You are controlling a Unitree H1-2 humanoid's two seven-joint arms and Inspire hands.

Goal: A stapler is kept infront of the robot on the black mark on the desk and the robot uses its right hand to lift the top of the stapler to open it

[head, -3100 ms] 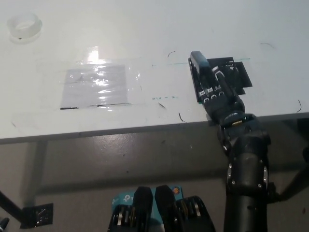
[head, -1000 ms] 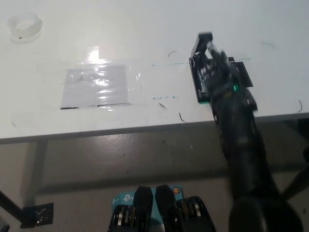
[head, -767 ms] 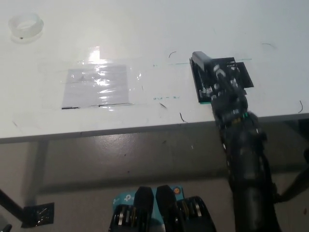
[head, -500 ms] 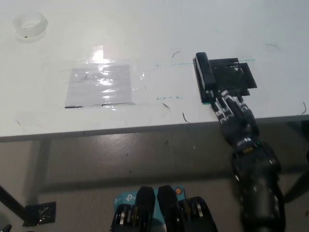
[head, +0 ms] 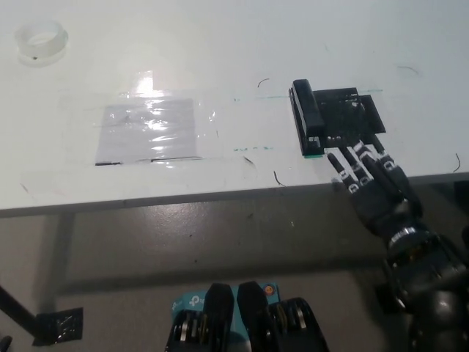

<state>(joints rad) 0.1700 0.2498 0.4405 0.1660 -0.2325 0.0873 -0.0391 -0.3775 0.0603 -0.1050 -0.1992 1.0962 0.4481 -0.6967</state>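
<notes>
We see a clear round roll of tape [head: 41, 39] at the far left corner | a shiny see-through plastic sheet [head: 149, 129] lies flat on the white desk [head: 220, 44].

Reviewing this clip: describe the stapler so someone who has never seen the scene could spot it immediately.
On the white desk, look right of centre to the black mark. The stapler lies along its left edge, just beyond the black right hand: a narrow, raised black bar, unlike the flat mark beside it.

Black right hand [head: 372, 185], with pale grey bands across the fingers [head: 357, 161]. Joined to a thicker black forearm [head: 425, 293] through a ringed wrist with small bright metal spots. Glossy casing throughout.
</notes>
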